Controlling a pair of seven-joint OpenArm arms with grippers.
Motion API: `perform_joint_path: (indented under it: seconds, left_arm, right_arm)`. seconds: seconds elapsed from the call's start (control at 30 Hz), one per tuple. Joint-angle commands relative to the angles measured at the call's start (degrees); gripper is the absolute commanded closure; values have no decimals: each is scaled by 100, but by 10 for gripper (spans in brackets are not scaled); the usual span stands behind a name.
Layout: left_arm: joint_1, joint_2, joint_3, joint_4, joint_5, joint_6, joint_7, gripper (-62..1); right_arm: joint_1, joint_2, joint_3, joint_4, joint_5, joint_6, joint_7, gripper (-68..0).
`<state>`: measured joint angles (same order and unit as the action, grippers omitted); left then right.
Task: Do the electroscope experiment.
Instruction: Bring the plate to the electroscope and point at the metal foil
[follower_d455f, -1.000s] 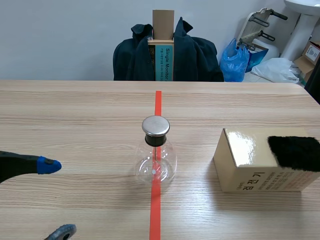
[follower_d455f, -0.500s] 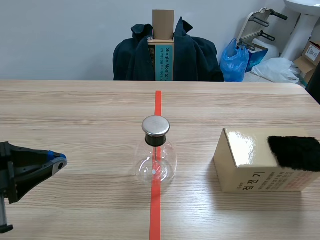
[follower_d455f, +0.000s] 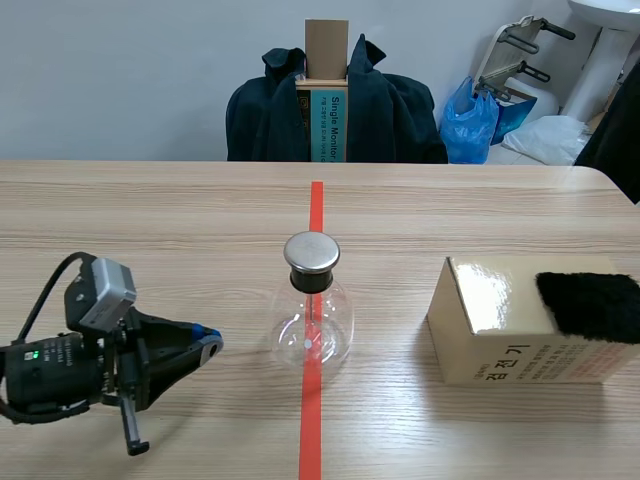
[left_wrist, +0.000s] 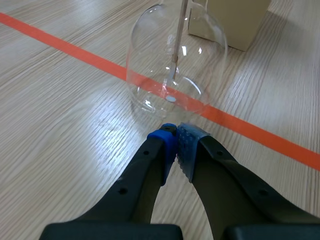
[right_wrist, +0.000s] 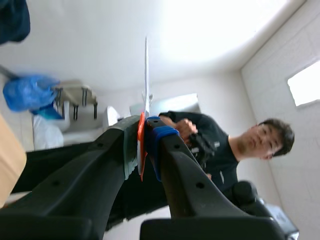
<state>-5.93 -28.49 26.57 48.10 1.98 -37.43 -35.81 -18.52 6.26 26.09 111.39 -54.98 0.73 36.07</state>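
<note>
The left tool (left_wrist: 175, 134) lies low over the light wooden counter (follower_d455f: 150, 230). Its two fingers are pressed together with nothing between them. Its blue tips are just beside the bottom of the clear round glass bottle with a shiny metal cap (follower_d455f: 311, 318). The bottle stands upright on the orange-red line, with a thin stick (left_wrist: 176, 45) inside it. Well apart from it is a tan cardboard box (follower_d455f: 495, 340) with a black fuzzy cloth (follower_d455f: 590, 305) on top. The right tool (right_wrist: 143, 131) points roughly level, tipped slightly up. It squeezes a thin flat strip (right_wrist: 145, 85), orange low down and white higher up.
</note>
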Motion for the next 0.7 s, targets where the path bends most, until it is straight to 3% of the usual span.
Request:
perform_joint_path:
  seconds: [0.0, 0.17, 0.37, 0.67]
  left_arm:
    - [-107, 37, 7, 50, -39, 46, -81, -27]
    - [-275, 195, 214, -164, -35, 238, -79, -27]
    - [-299, 332, 251, -293, -37, 525, -61, -27]
    - [-297, 385, 251, -337, -39, 562, -57, -27]
  right_arm:
    - [120, 240, -68, 116, 87, -59, -22, -8]
    - [229, 682, -879, 116, 437, 83, -376, -8]
    - [352, 1073, -2083, -160, 330, 11, -710, -8]
    - [697, 1069, -3418, -1399, -164, -1207, -612, -8]
